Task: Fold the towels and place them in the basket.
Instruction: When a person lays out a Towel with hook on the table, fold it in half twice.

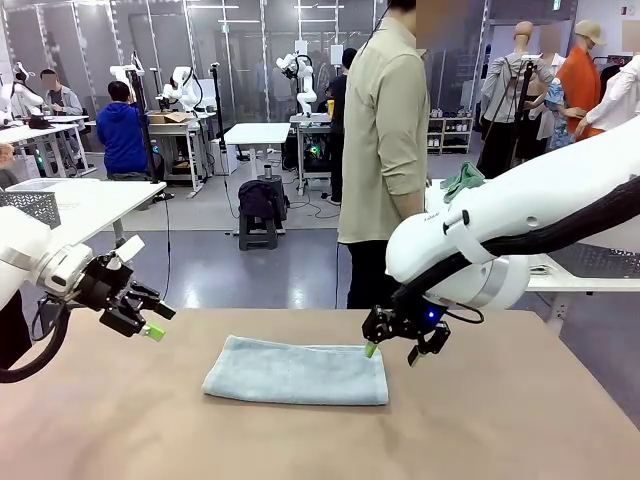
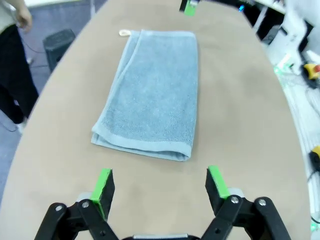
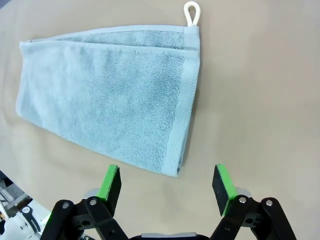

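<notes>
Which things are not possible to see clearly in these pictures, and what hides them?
1. Front view: green cloth beside the person, partly behind the white right arm; what it is, unclear.
2. Left wrist view: the top edge cuts off the right gripper, leaving one green pad.
3. Every view: lower layers of the folded pale grey-blue terry towel, covered by its top layer.

The left arm comes in over the left edge of the tabletop (image 1: pixel 520 430). The left hand (image 1: pixel 158 321) hangs above the surface, jaws spread wide and empty. The right arm slants down from the right. The right hand (image 1: pixel 392 352) sits low near the tabletop's middle, jaws apart and gripping nothing.
</notes>
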